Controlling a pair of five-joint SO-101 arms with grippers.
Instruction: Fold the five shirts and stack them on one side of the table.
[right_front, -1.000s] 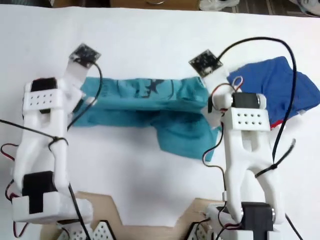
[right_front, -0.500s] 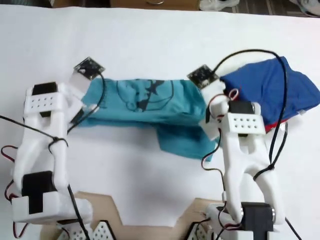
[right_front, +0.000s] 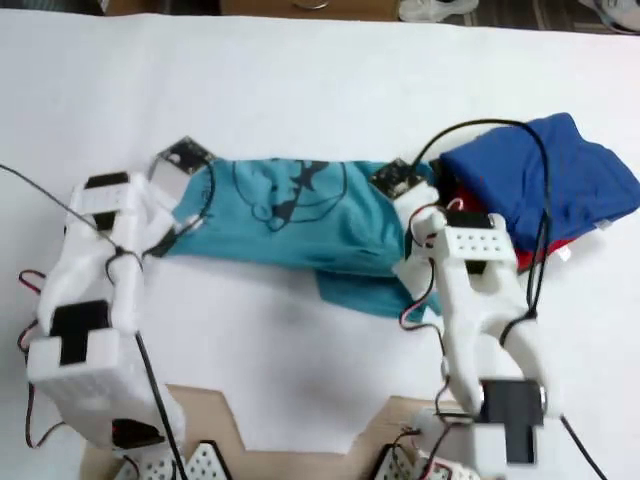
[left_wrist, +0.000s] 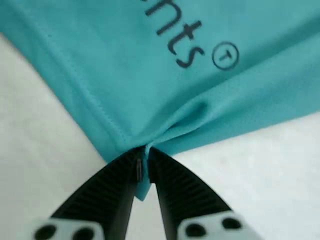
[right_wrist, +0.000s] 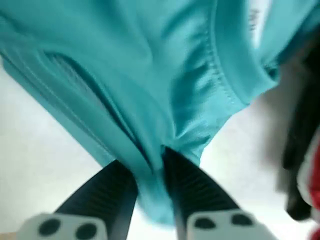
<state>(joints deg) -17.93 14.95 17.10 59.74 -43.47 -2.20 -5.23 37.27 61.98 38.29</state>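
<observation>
**Teal shirt** (right_front: 290, 215): mid-worktop, drawn out as a long band between the two arms, print side up. A loose flap (right_front: 365, 285) hangs out from under its near edge toward the right arm. Fold in progress, not finished.

**Left gripper** (left_wrist: 144, 156): fingers clenched on a pinch of the teal shirt's hem, which puckers at the bite.

**Right gripper** (right_wrist: 147, 162): fingers clamped on a bunched fold of the same shirt at its other end, near the ribbed collar.

**Blue shirt** (right_front: 545, 175): on the right side of the worktop, loosely folded, lying on a red shirt (right_front: 466, 196) that shows at its edges. Judged to be the stack under way. How many garments it holds cannot be told.

**Progress:** judged to be partway. Two shirts are set aside, one is in hand, and the others are not accounted for.

**Worktop** (right_front: 300, 80): broad bare white stretch beyond the teal shirt, and a narrower strip between it and the cardboard (right_front: 290, 430) by the arm bases.

**Clearances:** the stack lies just beside the right arm and touches the teal shirt's end. The right arm's black cable (right_front: 545, 200) drapes across the blue shirt and could drag it. Judged roomiest toward the far side and the left.
</observation>
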